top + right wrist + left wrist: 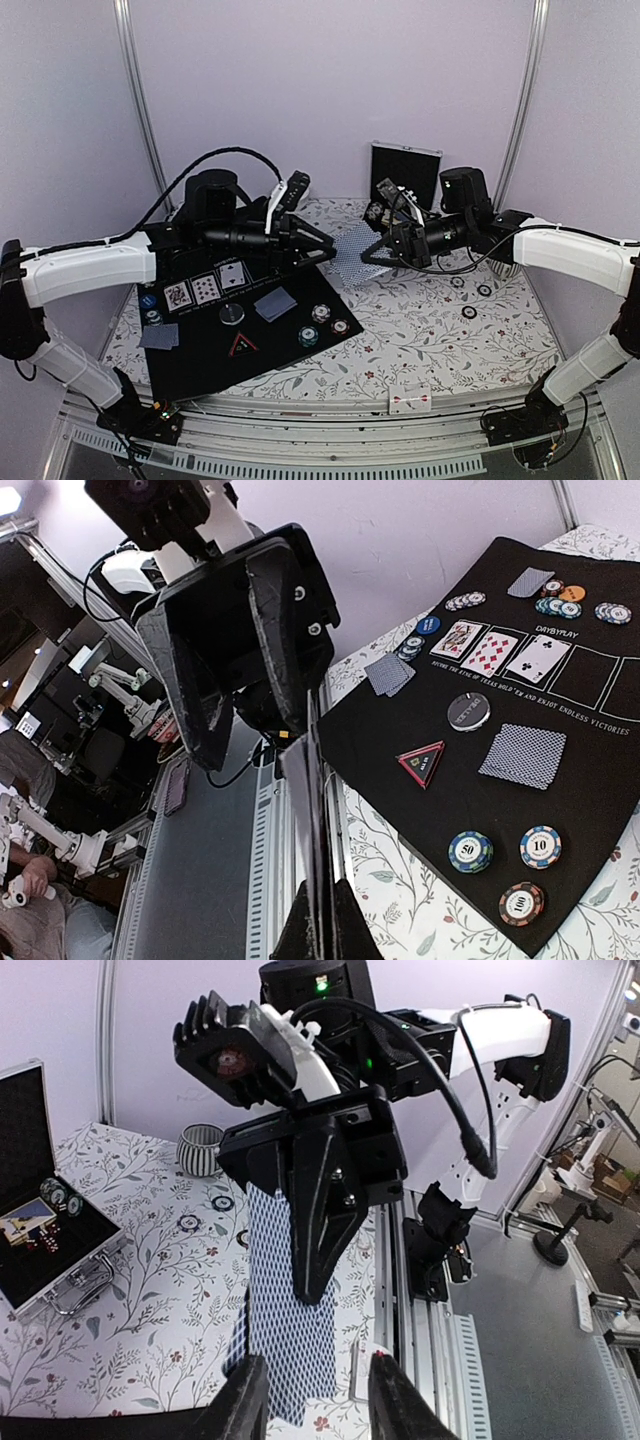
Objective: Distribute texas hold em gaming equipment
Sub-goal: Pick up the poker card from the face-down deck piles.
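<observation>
Both arms meet in mid-air over the floral tablecloth (430, 340), just off the far corner of the black felt mat (200, 365). The right gripper (315, 1280) is clamped hard on the held cards (290, 1350), flat rectangles with a fine blue-grey diamond-weave back. From the right wrist they show edge-on, a thin sliver, and I cannot tell how many there are. The left gripper (320, 1400) faces them with its black wedge fingers spread apart. The cards' free edge sits in the gap, and I cannot tell whether either finger touches it.

On the mat, three face-up cards (497, 650) lie in a row inside white printed frames. Below them is the round grey button (467, 711), glossy and disc-shaped. Just beside it lie the black-red triangular marker (422, 762) and two overlapping face-down cards (528, 755).

Three striped-rim poker chips (470, 850) marked 50, 10 and 100 sit near the mat's edge. More chips and face-down cards (388, 673) lie at the far end.

The silver-edged case (50, 1250) lies open on the cloth. A small ribbed bowl (200, 1150) stands to the right of it.
</observation>
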